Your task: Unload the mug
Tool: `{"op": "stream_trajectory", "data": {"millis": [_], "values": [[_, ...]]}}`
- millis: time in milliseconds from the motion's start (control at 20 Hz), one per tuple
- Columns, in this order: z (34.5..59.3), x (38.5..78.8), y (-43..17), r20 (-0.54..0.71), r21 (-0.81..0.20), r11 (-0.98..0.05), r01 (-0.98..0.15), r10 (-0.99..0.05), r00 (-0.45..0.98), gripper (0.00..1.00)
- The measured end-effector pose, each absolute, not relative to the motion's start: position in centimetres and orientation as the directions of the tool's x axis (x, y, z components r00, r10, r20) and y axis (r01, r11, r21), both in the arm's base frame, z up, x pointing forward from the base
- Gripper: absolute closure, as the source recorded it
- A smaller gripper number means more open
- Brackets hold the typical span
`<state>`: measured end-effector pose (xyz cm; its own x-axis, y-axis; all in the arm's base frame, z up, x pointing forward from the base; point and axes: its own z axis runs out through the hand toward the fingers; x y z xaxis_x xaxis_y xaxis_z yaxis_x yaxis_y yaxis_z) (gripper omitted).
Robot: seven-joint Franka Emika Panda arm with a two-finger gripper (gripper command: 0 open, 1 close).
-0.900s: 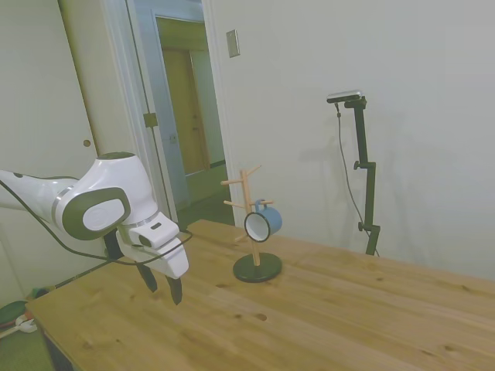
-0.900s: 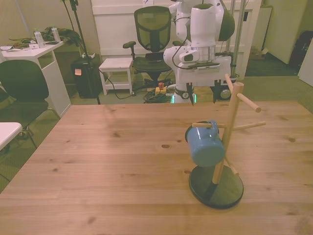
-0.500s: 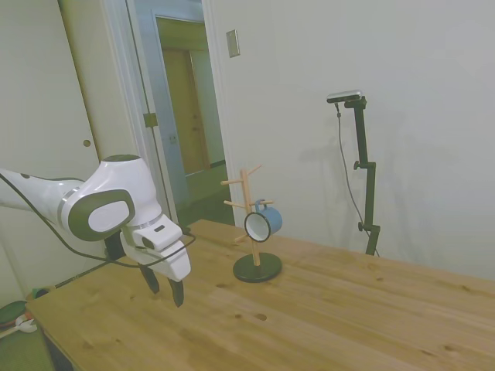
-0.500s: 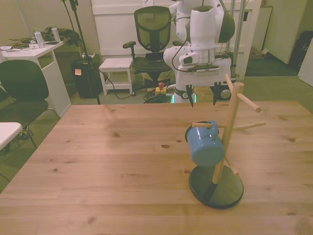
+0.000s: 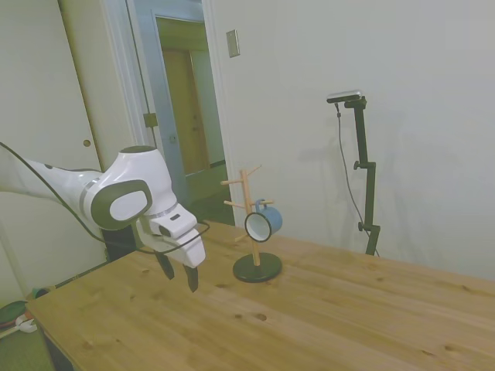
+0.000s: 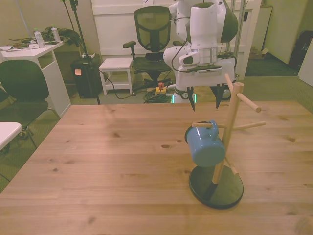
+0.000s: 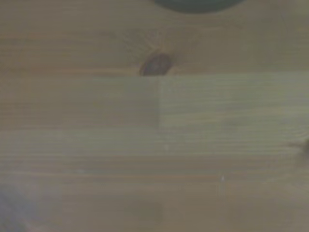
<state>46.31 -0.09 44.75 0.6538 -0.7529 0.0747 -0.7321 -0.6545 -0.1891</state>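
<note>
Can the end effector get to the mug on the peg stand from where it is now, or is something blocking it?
Probably yes. The end effector hangs open above bare table, apart from the mug, which hangs by its handle on a peg of the wooden stand. Nothing lies between them.

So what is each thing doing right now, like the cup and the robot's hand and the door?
mug: hanging by its handle on a peg of the stand, tipped on its side, not held.
peg stand: upright on the table, other pegs bare.
gripper: fingers open, pointing down, holding nothing, apart from the mug.
door: open.
office chair: nobody in it.
</note>
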Motion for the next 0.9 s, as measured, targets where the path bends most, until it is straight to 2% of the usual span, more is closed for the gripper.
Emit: {"op": "stream_trajectory", "data": {"millis": [650, 900], "values": [[47.7, 53.6, -2.5, 0.094, -0.245, -0.605, -0.757, -0.792, 0.603, 0.00], [48.5, 54.4, -3.1, 0.218, -0.309, -0.635, -0.708, -0.772, 0.597, 0.00]]}}
